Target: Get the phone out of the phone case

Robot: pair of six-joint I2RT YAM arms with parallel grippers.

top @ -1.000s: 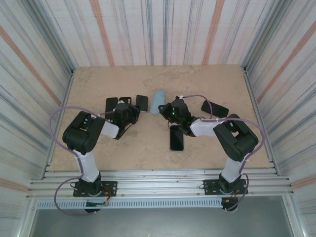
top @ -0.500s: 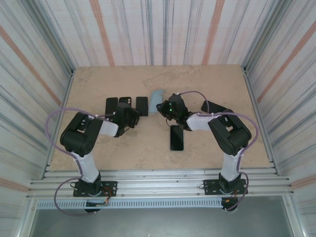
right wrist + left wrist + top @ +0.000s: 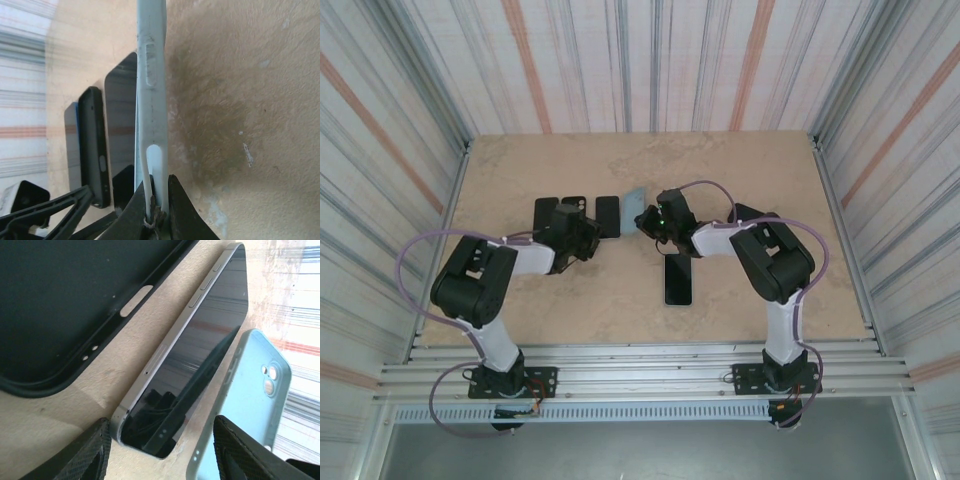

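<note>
The light blue phone case (image 3: 632,208) stands tilted on its long edge at mid-table. My right gripper (image 3: 155,212) is shut on its near end, a finger on each face, and it looks edge-on in the right wrist view (image 3: 151,95). From the left wrist camera I see the case's back (image 3: 247,405) with empty camera holes. My left gripper (image 3: 160,455) is open, its fingers (image 3: 92,452) straddling the near end of a bare silver-edged phone (image 3: 197,345) lying beside the blue case.
An empty black case (image 3: 60,305) lies left of the silver-edged phone. Dark phones and cases lie in a row (image 3: 560,211) by the left gripper (image 3: 586,232). Another black phone (image 3: 678,279) lies nearer the front, and a dark one (image 3: 752,214) behind the right arm.
My right gripper has moved slightly down with the blue case. The left gripper has crept slightly toward the bases.
</note>
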